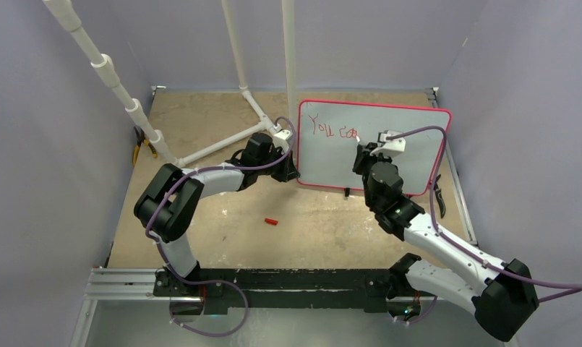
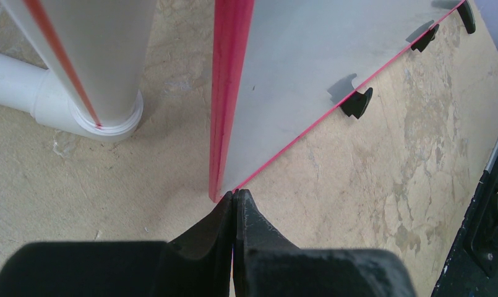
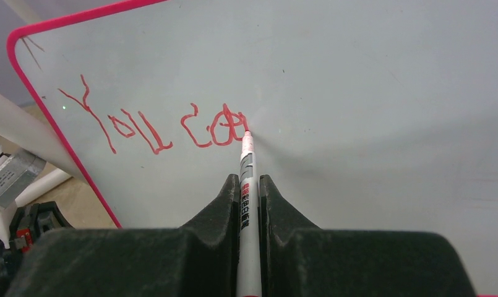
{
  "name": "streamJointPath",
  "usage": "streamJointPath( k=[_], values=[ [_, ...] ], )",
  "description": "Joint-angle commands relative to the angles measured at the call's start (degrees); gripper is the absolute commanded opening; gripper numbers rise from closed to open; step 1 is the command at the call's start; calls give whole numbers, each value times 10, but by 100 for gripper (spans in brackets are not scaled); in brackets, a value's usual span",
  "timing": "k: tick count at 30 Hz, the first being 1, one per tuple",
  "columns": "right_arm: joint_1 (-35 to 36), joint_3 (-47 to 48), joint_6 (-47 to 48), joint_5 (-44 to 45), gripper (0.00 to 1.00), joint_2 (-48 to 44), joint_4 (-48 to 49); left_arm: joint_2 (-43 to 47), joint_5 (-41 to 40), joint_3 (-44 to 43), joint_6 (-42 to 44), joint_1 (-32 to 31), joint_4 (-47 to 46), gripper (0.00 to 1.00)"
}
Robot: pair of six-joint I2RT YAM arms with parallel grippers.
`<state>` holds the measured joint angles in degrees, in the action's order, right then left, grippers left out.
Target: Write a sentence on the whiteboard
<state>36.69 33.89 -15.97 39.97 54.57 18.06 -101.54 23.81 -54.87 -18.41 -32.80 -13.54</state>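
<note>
Right end effector (image 3: 249, 180) clenched on marker (image 3: 247, 210), long axis pointing straight into the upright whiteboard (image 3: 370, 93), tip touching the end of the red sentence (image 3: 153, 127), blank board rightward; left end effector (image 2: 235, 197) pinched shut at board's lower-left corner.

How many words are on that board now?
2: "You" near the board's left edge, an unfinished word right of it at the marker tip; the hand may hide more.

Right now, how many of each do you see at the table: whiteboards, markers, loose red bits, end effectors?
whiteboard: 1
marker: 1
small red piece, maybe a cap: 1
end effectors: 2, left end effector and right end effector
Total: 5
</note>
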Motion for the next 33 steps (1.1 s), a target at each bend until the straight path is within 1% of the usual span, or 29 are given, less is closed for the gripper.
streamJointPath(
  k=[1,8,19,28,33],
  values=[
    [-2,-5,-31,5,0,-14,-17,10,6,-23,4,-3,-10,0],
    [-3,-1,-24,5,0,-18,-8,10,6,-24,4,-3,-10,0],
    [-2,24,11,15,0,-3,51,13,5,-24,5,-3,-9,0],
    [-2,32,16,64,0,-3,34,15,4,-24,5,-4,-8,0],
    [-3,28,8,71,0,-9,18,18,3,-24,5,-4,-7,0]
  ],
)
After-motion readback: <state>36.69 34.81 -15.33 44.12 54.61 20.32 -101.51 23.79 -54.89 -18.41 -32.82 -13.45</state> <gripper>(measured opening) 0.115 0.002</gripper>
